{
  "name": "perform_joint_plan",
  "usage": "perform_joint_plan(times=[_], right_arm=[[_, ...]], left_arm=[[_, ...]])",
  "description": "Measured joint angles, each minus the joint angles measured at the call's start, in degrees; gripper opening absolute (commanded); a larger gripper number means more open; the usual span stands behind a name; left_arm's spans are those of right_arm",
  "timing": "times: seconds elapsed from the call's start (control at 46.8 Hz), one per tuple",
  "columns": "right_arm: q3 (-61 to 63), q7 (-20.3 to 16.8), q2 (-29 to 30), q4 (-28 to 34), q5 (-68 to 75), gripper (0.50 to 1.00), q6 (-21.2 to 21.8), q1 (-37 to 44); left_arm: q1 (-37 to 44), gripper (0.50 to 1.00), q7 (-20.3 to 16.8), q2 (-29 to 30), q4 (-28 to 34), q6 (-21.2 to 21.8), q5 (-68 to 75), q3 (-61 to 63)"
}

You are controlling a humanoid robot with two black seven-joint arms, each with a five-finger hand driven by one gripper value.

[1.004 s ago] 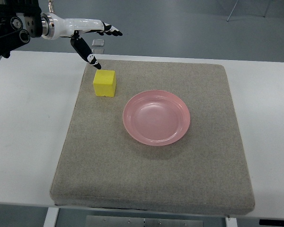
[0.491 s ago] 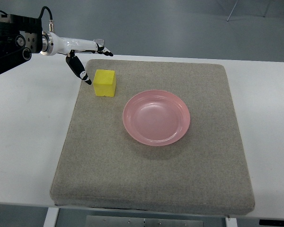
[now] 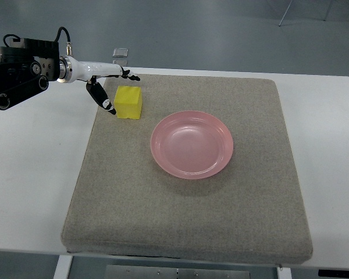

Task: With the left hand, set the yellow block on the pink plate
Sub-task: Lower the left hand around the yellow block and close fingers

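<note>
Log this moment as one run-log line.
left hand: open, straddling square yellow block | block: on grey felt mat, not grasped | round pink plate: empty | right hand: out of view

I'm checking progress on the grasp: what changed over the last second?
The left hand dropped lower and drew back leftward, its thumb now beside the yellow block's left face, fingers open, nothing grasped. Block, pink plate and grey mat stayed put.

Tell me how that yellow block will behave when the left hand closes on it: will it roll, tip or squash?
The yellow block looks cube-shaped with flat faces, so it probably won't roll. It sits squat on the grey mat, so tipping seems unlikely. The left hand is open beside it; stiffness can't be judged.
</note>
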Motion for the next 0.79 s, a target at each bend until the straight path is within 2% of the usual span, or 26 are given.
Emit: perform_joint_plan(times=[0.79], right_arm=[[0.0,0.0,0.0,0.0,0.0,0.924,0.0,0.0]], left_arm=[[1.7,0.988,-0.4,-2.3,1.8,0.2,0.5,-0.4]])
